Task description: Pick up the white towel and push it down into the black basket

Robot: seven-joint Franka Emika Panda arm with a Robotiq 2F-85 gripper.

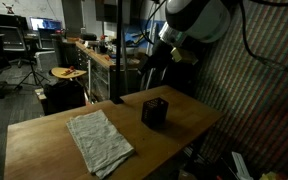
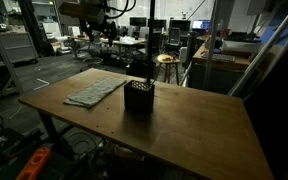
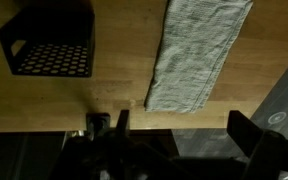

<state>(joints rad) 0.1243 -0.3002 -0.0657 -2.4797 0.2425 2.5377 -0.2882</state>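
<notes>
The white towel (image 1: 99, 140) lies flat and wrinkled on the wooden table (image 1: 44, 140); it also shows as the towel (image 2: 94, 92) and the towel (image 3: 199, 50). The black basket (image 1: 155, 111) stands upright beside it, a short gap away, also seen as the basket (image 2: 138, 96) and the basket (image 3: 49, 45), which looks empty. In the wrist view my gripper (image 3: 182, 128) is open, with nothing between its fingers (image 3: 122, 122). It hangs high above the table's edge, apart from both towel and basket. The arm (image 1: 194, 20) reaches in from above.
The table's edge (image 3: 44, 128) runs just under the gripper, with dark floor beyond it. A mesh panel (image 1: 254, 90) stands close behind the table. Desks, chairs and a stool (image 2: 166, 62) stand farther back in the room.
</notes>
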